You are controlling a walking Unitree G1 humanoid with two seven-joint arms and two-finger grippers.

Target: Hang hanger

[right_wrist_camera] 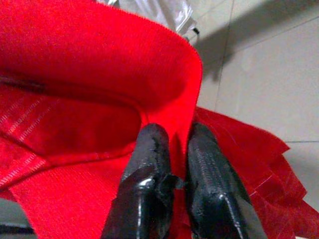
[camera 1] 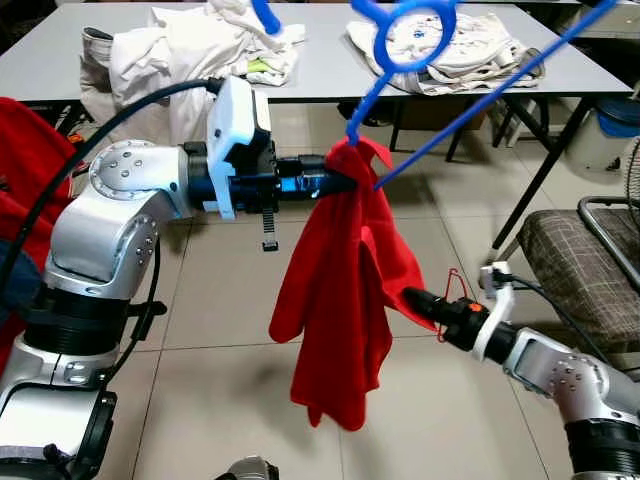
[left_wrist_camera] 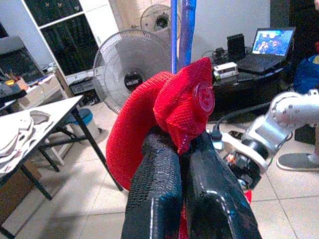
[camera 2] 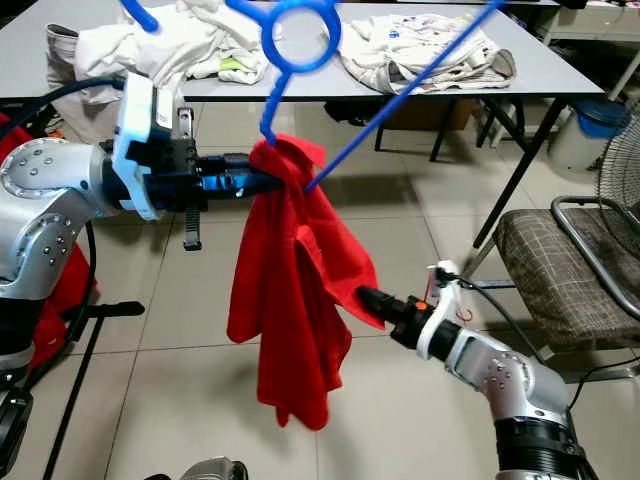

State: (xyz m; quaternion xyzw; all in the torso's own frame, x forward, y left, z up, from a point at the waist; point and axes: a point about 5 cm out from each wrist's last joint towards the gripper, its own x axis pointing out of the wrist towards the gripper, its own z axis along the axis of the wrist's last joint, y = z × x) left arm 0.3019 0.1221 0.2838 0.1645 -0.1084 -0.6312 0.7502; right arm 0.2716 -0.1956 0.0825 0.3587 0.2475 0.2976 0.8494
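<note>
garment (camera 1: 340, 300) pinched at collar by my left gripper (camera 1: 345, 178), at collar by my right gripper (camera 1: 412, 296); blue hanger (camera 1: 405, 45) threading underway, next seat the shoulders.

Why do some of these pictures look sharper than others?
Eye views: evenly lit and sharp, with the blue hanger cut off by the top edge. Left wrist view: the left claw and red shirt loom close, the room behind looks bluish. Right wrist view: the right claw is fairly sharp against red cloth.
</note>
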